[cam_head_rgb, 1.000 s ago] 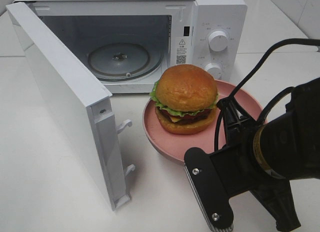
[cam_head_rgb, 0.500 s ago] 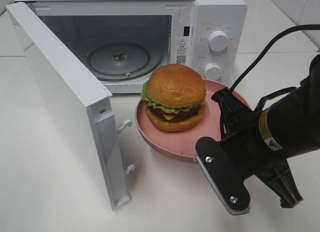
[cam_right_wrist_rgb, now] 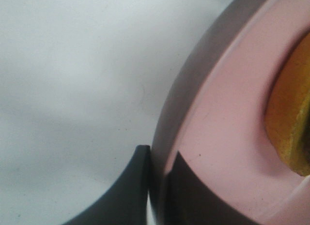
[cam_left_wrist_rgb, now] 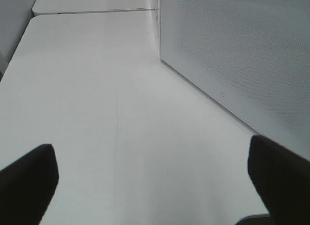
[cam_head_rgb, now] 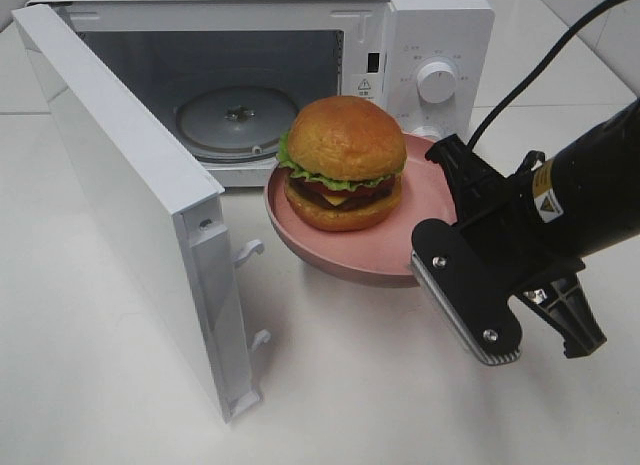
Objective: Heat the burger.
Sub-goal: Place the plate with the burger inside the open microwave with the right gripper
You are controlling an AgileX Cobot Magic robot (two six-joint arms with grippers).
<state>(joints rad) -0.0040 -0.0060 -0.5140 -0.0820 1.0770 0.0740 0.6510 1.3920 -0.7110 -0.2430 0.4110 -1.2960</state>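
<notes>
The burger, with a glossy brown bun, lettuce, tomato and cheese, sits on a round pink plate. The plate hangs above the table just in front of the open microwave. My right gripper is shut on the plate's right rim. In the right wrist view its dark fingers pinch the pink plate, with the burger at the edge of the frame. My left gripper is open over bare table beside the microwave door. It does not show in the exterior view.
The microwave door swings out to the left, its latch hooks facing the plate. A glass turntable lies inside the cavity. Two knobs sit on the right panel. A black cable trails from the right arm.
The right gripper has carried the plate with the burger up and to the left, closer to the microwave opening. The left gripper has stayed open and still.
</notes>
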